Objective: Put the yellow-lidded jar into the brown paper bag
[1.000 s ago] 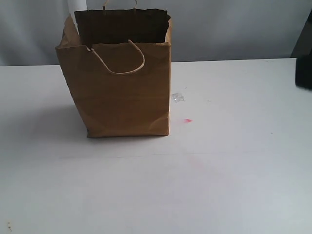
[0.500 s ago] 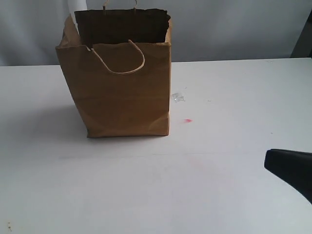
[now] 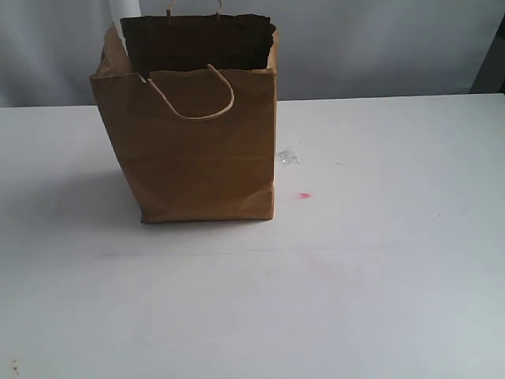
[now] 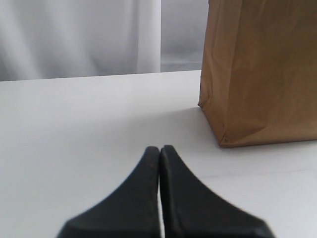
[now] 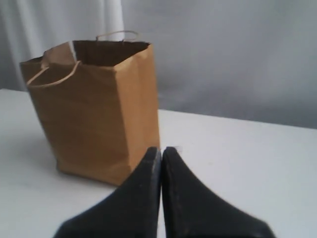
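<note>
The brown paper bag (image 3: 193,134) stands upright on the white table, left of centre, its mouth open and its rear cord handle up and the front one drooping. It also shows in the left wrist view (image 4: 262,74) and the right wrist view (image 5: 94,106). The yellow-lidded jar is not visible in any view. My left gripper (image 4: 159,149) is shut with nothing between its black fingers, low over the table beside the bag. My right gripper (image 5: 161,150) is shut too, empty, facing the bag's corner from a short distance. Neither gripper appears in the exterior view.
A small clear scrap (image 3: 287,158) and a pink speck (image 3: 304,195) lie on the white table (image 3: 379,260) just right of the bag. Grey curtains hang behind the table.
A dark gripper part at the exterior view's right edge moved from upper right to lower right, then left the frame. The bag has not moved.
</note>
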Controlling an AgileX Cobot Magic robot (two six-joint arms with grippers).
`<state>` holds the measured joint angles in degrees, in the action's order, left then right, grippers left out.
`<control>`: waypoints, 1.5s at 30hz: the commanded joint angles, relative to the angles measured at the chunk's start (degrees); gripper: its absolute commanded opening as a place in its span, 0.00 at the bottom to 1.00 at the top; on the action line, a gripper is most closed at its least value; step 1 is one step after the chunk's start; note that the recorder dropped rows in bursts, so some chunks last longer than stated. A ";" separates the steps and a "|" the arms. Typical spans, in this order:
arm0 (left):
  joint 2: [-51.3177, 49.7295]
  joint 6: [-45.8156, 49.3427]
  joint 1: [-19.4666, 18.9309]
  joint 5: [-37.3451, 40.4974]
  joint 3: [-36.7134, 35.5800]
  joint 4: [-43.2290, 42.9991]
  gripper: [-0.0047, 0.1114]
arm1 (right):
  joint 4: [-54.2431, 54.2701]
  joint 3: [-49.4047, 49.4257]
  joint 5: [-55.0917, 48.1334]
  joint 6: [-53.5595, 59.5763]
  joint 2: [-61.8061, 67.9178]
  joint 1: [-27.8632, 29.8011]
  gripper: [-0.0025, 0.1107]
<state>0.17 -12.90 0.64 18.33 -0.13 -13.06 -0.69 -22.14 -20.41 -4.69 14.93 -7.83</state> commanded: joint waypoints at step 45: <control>-0.17 -0.22 0.28 -0.54 0.13 0.22 0.05 | -2.64 22.14 2.37 -0.29 -12.63 3.25 0.02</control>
<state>0.17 -12.90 0.64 18.33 -0.13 -13.06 -3.60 -0.17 -18.08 -4.69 2.45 -5.01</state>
